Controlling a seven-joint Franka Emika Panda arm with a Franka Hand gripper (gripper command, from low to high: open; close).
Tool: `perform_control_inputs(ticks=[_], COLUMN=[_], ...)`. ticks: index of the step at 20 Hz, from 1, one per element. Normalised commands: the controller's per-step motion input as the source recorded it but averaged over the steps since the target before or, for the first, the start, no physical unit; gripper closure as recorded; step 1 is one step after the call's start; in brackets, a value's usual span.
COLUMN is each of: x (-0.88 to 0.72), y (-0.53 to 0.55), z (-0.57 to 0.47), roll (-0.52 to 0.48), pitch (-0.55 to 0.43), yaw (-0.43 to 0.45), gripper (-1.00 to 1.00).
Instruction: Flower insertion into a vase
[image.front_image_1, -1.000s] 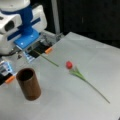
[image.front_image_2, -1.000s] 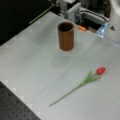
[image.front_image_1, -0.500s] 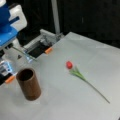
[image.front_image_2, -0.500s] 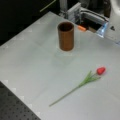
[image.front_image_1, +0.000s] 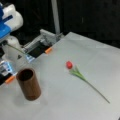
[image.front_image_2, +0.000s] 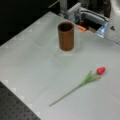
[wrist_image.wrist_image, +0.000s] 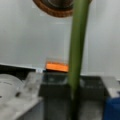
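**Stem held near the dark-brown vase; a red tulip lay loose on the table**

In a front view, the robot arm (image.front_image_1: 10, 17) filled the upper left of the frame. The gripper (image.front_image_1: 7, 46) sat at the left edge, just above and behind the vase (image.front_image_1: 28, 85). A thin green stem (image.front_image_1: 16, 49) reached out from it, clear of the table (image.front_image_1: 75, 107). From that, you could judge the gripper clenched on the stem, though its fingers were not plainly visible.

In the wrist view, the same green stem (wrist_image.wrist_image: 78, 50) ran down the middle of the frame. It crossed the round brown rim of the vase (wrist_image.wrist_image: 56, 10) at the top edge. An orange tab (wrist_image.wrist_image: 57, 67) on a grey fixture lay below that rim.

The vase stood upright and empty on the table, at lower left in one front view and at upper centre (image.front_image_2: 66, 37) in the other. A red tulip (image.front_image_1: 80, 76) lay flat on the table, well apart from the vase, at lower right (image.front_image_2: 85, 81) of the frame. Nothing touched it.

To do this step well, you would have wanted the stem close to upright. Its free end should have been centred over the wide mouth, not over the rim. The wrist view was the best check on that line-up. A slow, straight descent would have suited, since a nudge at the rim could tip the vase.
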Motion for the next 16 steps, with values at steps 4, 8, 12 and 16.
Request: perform_control_inputs(ticks=[4, 8, 12, 16], x=[-0.14, -0.12, -0.10, 0.01], y=[0.02, -0.02, 0.00, 0.03], z=[-0.12, -0.08, -0.02, 0.06], roll=[-0.186, -0.220, -0.209, -0.214], pitch=[-0.039, 0.086, 0.270, 0.412], yaw=[0.085, 0.087, 0.057, 0.045], gripper=[1.00, 1.00, 1.00, 1.00])
